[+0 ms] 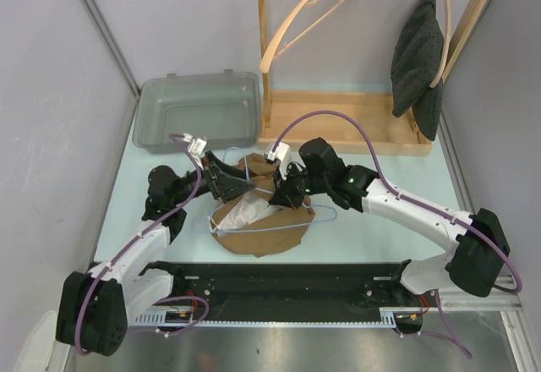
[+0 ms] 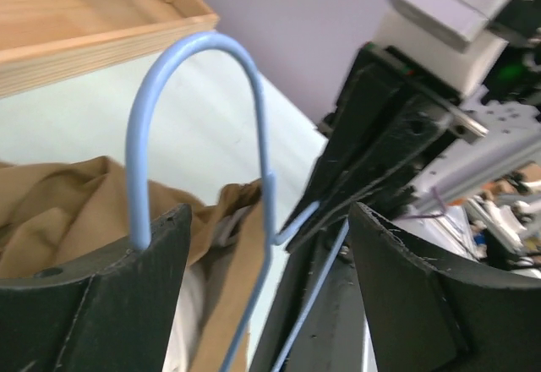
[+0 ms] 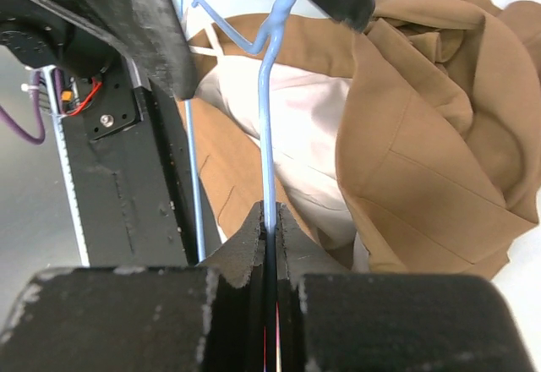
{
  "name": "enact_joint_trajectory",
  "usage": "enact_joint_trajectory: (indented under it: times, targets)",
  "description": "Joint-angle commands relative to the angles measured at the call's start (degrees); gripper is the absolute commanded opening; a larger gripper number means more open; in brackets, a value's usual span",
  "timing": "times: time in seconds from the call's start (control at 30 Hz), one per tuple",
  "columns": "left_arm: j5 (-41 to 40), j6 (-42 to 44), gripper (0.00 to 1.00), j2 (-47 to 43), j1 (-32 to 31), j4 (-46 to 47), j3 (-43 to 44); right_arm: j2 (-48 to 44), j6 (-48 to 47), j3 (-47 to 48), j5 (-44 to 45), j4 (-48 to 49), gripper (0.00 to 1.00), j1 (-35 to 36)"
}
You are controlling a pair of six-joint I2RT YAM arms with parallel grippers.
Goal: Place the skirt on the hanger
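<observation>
The right gripper (image 3: 269, 220) is clamped tight on the blue hanger (image 3: 265, 127), apparently to steady the wire. The left gripper (image 2: 269, 220) stands wide around the hook, holding nothing, probably poised to take hold. The brown skirt (image 3: 423, 135) lies crumpled on the table (image 1: 363, 237) against the hanger, not yet hung.

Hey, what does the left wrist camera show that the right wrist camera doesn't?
Left wrist only: the curved blue hook and the wooden rack base behind it. Right wrist only: red wiring by the black rail. Both: the hanger and the tan skirt with its white lining.
</observation>
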Motion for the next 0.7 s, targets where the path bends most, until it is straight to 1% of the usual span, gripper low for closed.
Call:
enact_joint_trajectory:
  times: [0.0,0.1,0.13,0.2,0.23,0.3,0.33,0.4,0.43,0.53,0.67]
  targets:
    - [6.67,-9.70,0.76,3.28,0.36,16.26,-1.36,-2.32,-0.41,0.12,-3.70,2.75,0.00,-0.51]
    - [7.73,-10.93,0.70,4.95,0.36,17.93,-1.27,-2.84,-0.32,0.12,-4.84,3.02,0.00,-0.95]
    - [7.82,-10.85,0.66,5.05,0.36,17.85,-1.18,-2.85,-0.14,0.12,-5.02,3.19,0.00,-1.04]
    - [7.65,-10.06,0.63,5.05,0.36,16.71,-1.09,-3.11,0.03,0.13,-5.63,3.37,0.00,-1.56]
    - [7.39,-9.71,0.58,4.79,0.27,16.18,-0.92,-3.02,0.12,0.21,-5.98,3.54,0.00,-1.57]
    - [7.21,-8.04,0.55,4.44,-0.17,13.90,-0.48,-2.94,0.47,0.21,-6.68,3.98,0.00,-1.83]
    - [7.12,-7.25,0.51,4.17,-0.34,11.37,0.13,-2.94,0.56,0.13,-6.86,4.07,0.00,-1.92]
    - [6.77,-4.53,0.47,3.73,-1.04,8.63,0.75,-2.93,1.09,0.12,-7.56,4.60,0.00,-1.92]
    - [6.60,-3.47,0.43,3.64,-1.31,7.05,1.45,-2.76,1.26,0.21,-7.83,4.77,0.00,-1.92]
    - [5.54,1.53,0.37,2.94,-2.80,0.20,2.94,-2.23,2.14,0.12,-8.70,5.74,0.00,-1.83]
    - [3.53,3.21,0.21,1.89,-3.51,-1.58,3.39,-1.53,3.02,0.12,-8.97,6.45,0.00,-1.74]
